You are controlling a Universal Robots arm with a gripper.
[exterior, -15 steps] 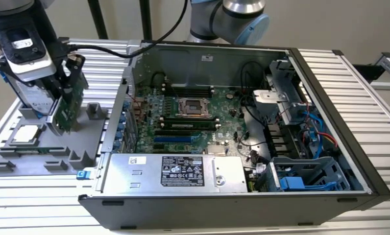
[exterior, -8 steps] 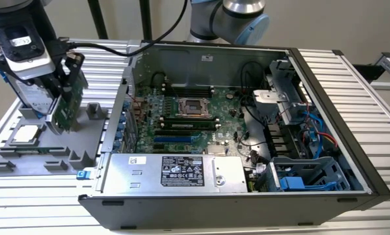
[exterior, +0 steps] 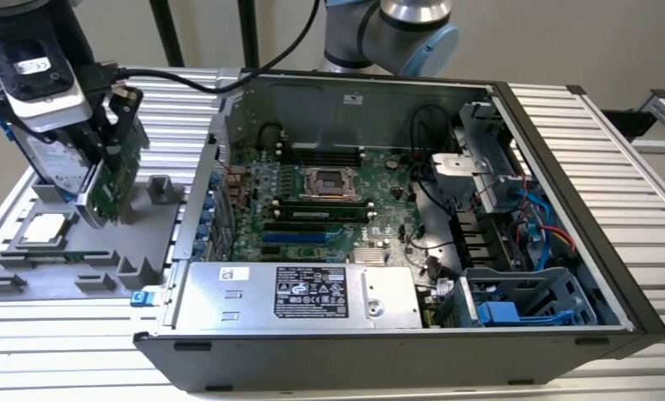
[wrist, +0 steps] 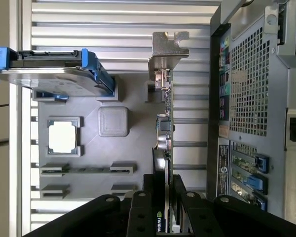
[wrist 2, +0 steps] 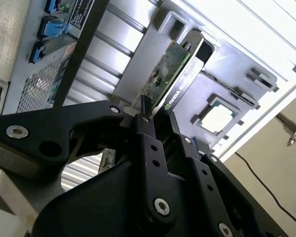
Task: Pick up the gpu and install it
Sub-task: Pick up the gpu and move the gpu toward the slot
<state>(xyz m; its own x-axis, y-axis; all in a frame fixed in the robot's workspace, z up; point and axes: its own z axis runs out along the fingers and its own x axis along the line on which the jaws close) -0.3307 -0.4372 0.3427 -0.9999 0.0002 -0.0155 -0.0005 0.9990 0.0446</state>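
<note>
jaws clenched on thin green-board gpu [exterior: 115, 180] w/ silver bracket | upper left, exterior view, over grey tray [exterior: 54, 288] (open black PC case [exterior: 366, 355] alongside) | risk: edge-only grip, card could pivot/slip

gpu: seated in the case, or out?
Out. The gpu stands on edge over the grey tray, outside the case, with the pincer shut on it.
</note>
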